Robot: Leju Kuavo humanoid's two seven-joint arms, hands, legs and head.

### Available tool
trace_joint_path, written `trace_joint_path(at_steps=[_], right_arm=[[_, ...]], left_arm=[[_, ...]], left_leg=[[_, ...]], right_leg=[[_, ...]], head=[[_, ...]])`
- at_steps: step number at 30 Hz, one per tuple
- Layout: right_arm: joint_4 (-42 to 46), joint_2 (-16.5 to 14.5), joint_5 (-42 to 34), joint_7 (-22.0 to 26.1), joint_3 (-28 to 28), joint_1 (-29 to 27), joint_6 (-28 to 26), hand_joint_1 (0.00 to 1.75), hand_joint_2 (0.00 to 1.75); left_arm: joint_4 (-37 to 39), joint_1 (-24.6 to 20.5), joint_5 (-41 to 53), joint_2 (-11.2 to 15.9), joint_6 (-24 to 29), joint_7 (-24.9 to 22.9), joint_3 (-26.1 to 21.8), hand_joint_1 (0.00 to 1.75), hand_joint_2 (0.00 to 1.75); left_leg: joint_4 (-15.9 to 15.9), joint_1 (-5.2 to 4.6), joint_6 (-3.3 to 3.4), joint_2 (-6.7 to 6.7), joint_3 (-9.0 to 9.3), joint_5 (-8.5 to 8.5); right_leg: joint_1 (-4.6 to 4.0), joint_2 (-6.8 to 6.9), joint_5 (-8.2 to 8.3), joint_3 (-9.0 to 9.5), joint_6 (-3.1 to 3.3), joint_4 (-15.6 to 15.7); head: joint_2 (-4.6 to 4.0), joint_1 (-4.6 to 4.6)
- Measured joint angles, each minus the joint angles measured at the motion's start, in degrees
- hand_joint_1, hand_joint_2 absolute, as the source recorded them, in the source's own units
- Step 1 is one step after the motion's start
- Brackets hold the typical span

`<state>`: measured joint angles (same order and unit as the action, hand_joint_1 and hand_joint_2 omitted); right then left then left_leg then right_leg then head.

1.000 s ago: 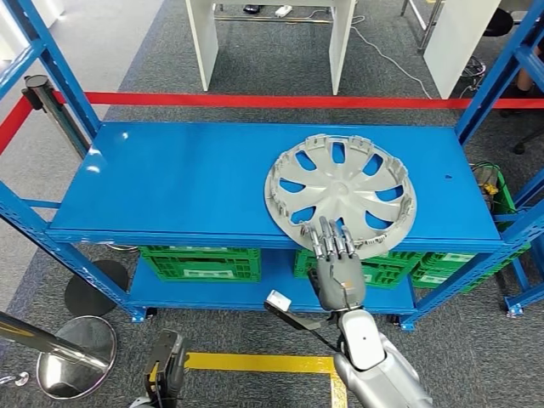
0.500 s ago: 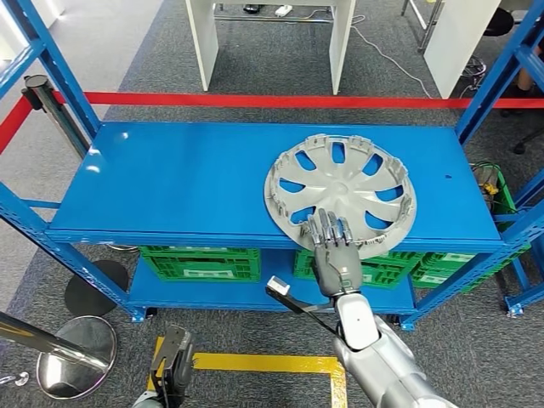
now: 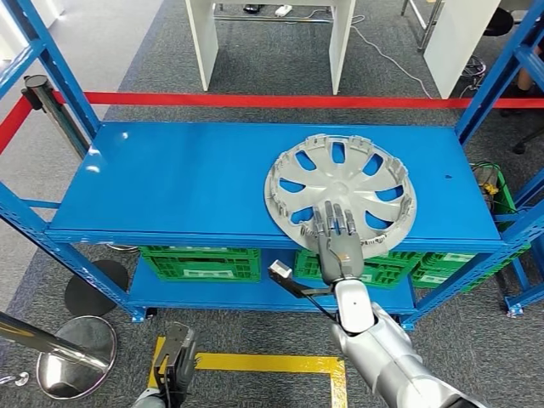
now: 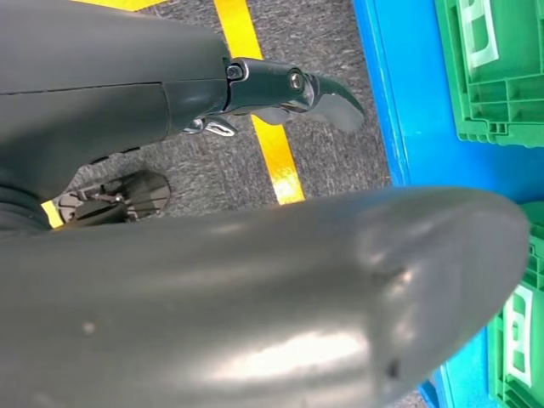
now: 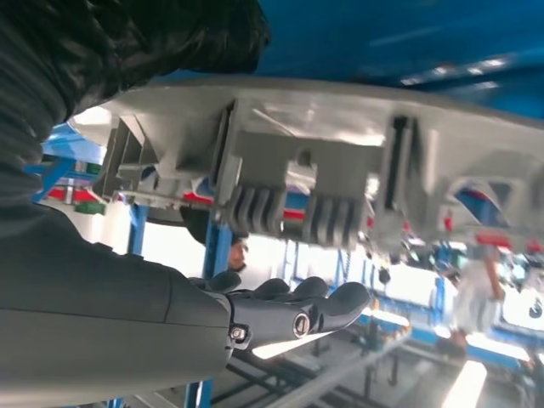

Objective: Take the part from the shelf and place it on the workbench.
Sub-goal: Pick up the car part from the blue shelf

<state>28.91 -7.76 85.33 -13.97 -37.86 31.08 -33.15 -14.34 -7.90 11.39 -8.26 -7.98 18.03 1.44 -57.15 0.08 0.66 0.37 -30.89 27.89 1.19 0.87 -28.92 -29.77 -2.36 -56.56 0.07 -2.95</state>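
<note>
One hubcap (image 3: 340,193) lies flat, hollow side up, on the blue shelf (image 3: 192,183), its near rim just past the front edge. The right hand (image 3: 338,242) holds spread fingers above that rim, palm hidden. Whether the low left hand (image 3: 172,361) is spread or curled cannot be told. Crate (image 3: 202,262) labels are unreadable.

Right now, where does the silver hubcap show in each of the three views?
Head view: the hubcap lies flat on the right half of the blue shelf, the right hand reaching over its near rim.
Left wrist view: not in it.
Right wrist view: the hubcap's grey clipped rim spans the frame just beyond the hand's fingers.
Shared landmark: the blue shelf.
</note>
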Motion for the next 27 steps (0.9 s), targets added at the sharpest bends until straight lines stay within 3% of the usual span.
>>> trace_joint_path(at_steps=[3,4,7,8,27], right_arm=[[-0.9,-0.1,-0.4,-0.4,0.5,0.7,0.9,0.04,1.75],[-1.2,-0.1,-0.5,-0.4,0.6,0.9,1.1,0.22,1.75],[-1.9,-0.2,-0.7,-0.6,0.9,1.3,1.7,1.49,1.75],[-2.2,-0.2,-0.8,-0.8,1.0,1.5,2.1,1.75,1.75],[-4.6,-0.6,-1.2,-1.3,3.3,3.0,2.1,1.75,1.75]], left_arm=[[0.0,-0.1,0.0,0.0,-0.1,-0.2,0.2,0.0,0.0],[0.0,-0.2,0.0,0.0,-0.1,-0.2,0.3,0.0,0.0],[0.0,-0.2,0.0,0.0,-0.4,-0.4,0.4,0.0,0.0],[0.0,-0.3,0.0,0.0,-0.5,-0.5,0.4,0.0,0.0],[-0.2,-0.5,-1.2,-0.1,-0.9,-0.8,1.4,0.0,0.0]], left_leg=[[0.0,0.0,0.0,0.0,0.0,0.0],[0.0,0.0,0.0,0.0,0.0,0.0],[0.0,0.0,0.0,0.0,0.0,0.0],[0.0,0.0,0.0,0.0,0.0,0.0],[0.0,0.0,0.0,0.0,0.01,-0.01]], right_leg=[[0.0,0.0,0.0,0.0,0.0,0.0],[0.0,0.0,0.0,0.0,0.0,0.0],[0.0,0.0,0.0,0.0,0.0,0.0],[0.0,0.0,0.0,0.0,0.0,0.0],[0.0,0.01,0.0,0.0,0.0,0.0]], head=[[0.0,0.01],[0.0,0.01],[0.0,0.0],[0.0,0.0],[0.0,0.01]])
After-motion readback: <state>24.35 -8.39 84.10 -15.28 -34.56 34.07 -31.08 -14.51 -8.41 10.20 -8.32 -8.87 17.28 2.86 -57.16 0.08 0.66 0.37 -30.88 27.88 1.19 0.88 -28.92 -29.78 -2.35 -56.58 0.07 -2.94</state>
